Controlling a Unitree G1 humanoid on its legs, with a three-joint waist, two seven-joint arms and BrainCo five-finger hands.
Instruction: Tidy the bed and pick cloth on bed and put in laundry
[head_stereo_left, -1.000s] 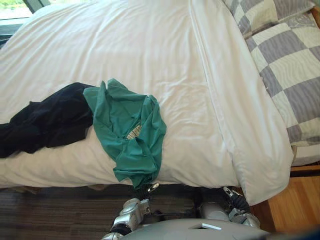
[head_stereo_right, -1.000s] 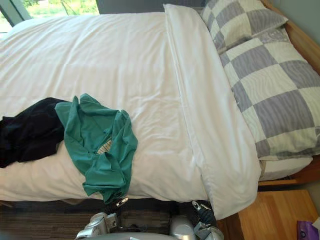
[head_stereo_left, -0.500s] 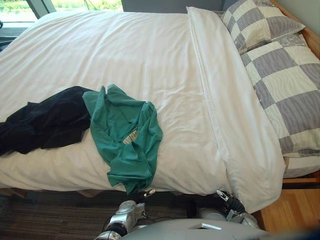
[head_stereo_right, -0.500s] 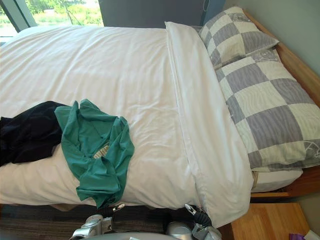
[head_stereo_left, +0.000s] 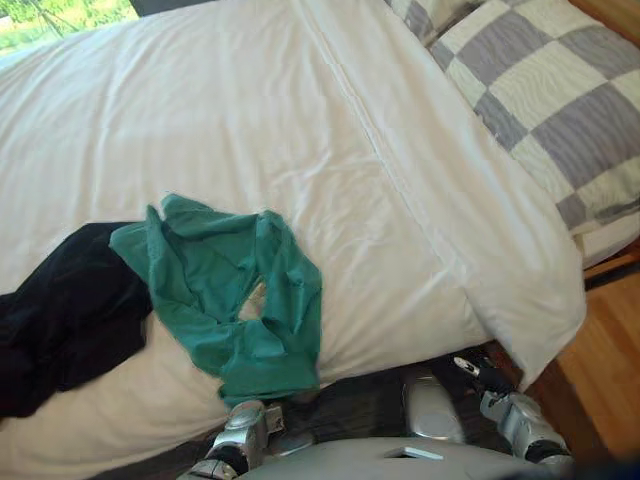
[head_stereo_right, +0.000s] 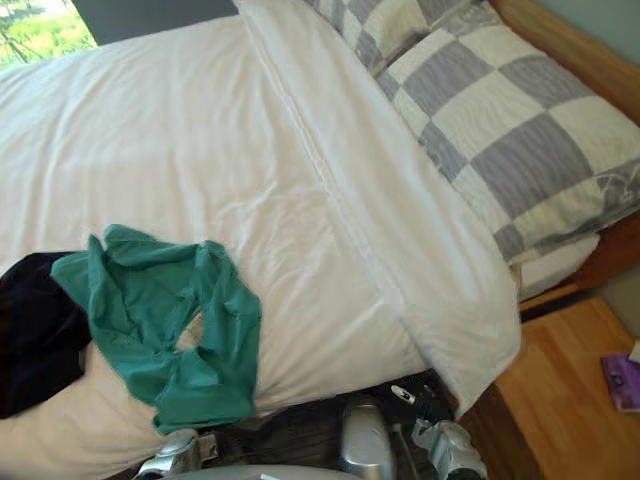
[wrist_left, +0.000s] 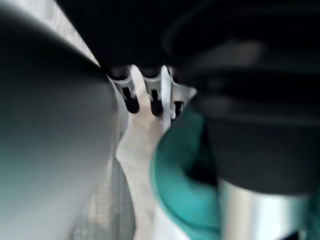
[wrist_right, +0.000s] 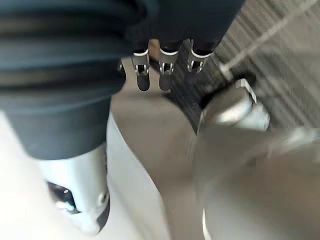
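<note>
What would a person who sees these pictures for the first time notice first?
A crumpled green garment lies on the white bed, reaching its near edge. A black garment lies against it on the robot's left, and grey-and-white checked pillows sit at the bed's far right.

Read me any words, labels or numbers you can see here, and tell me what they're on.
No text can be read.
Green shirt: a pale patch in its folds, too blurred to tell if it is print.
Purple item on the floor: too small to read.
</note>
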